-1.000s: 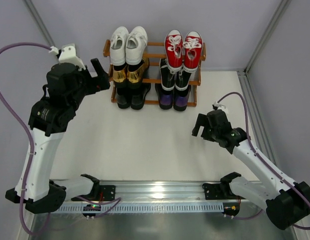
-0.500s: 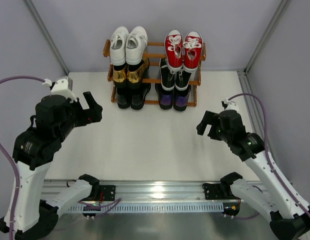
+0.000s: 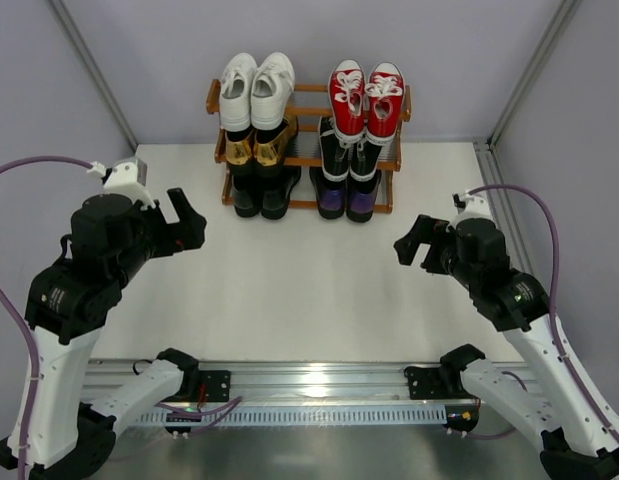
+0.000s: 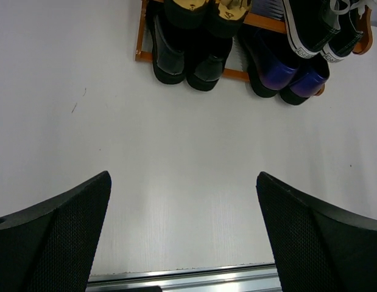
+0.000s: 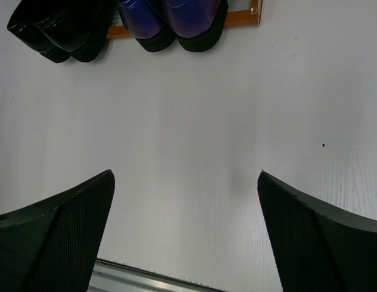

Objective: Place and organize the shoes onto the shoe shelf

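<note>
All six pairs of shoes (image 3: 255,88) sit on the shelf (image 3: 306,161) at the far edge of the table (image 3: 289,290). The left gripper (image 3: 186,222) and right gripper (image 3: 413,240) hover on either side, jaws spread wide and holding nothing. The job looks done.

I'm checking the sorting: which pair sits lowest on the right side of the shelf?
The purple loafers, on the bottom tier of the shoe shelf, under the black-and-white sneakers; the glossy black dress shoes share that tier but sit left.

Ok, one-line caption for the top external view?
Six shoe pairs fill the wooden shelf; left fingers and right fingers hang open above the table.
</note>
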Controlling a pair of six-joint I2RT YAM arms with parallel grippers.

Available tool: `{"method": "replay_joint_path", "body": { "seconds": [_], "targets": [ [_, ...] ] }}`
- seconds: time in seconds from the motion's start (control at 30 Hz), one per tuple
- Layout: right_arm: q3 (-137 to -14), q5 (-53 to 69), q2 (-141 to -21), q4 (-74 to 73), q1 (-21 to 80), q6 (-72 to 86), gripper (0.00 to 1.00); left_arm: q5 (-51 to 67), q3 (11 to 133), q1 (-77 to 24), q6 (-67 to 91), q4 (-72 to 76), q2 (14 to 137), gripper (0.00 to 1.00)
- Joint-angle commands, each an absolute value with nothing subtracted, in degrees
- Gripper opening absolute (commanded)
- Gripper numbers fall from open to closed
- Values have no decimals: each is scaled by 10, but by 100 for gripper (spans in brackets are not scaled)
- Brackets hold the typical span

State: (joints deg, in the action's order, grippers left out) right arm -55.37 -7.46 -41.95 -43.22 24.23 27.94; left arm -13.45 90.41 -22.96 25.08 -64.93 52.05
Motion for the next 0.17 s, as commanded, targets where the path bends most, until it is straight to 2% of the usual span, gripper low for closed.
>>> {"method": "replay_joint_path", "body": {
  "seconds": [0.0, 0.13],
  "targets": [
    [-561, -60, -413, -400, 240, 265, 100, -112, 905, -231, 241, -632, 519, 100],
    [-554, -55, -407, -397, 241, 265, 100, -106, 902, -231, 237, -634, 516, 99]
  ]
}}
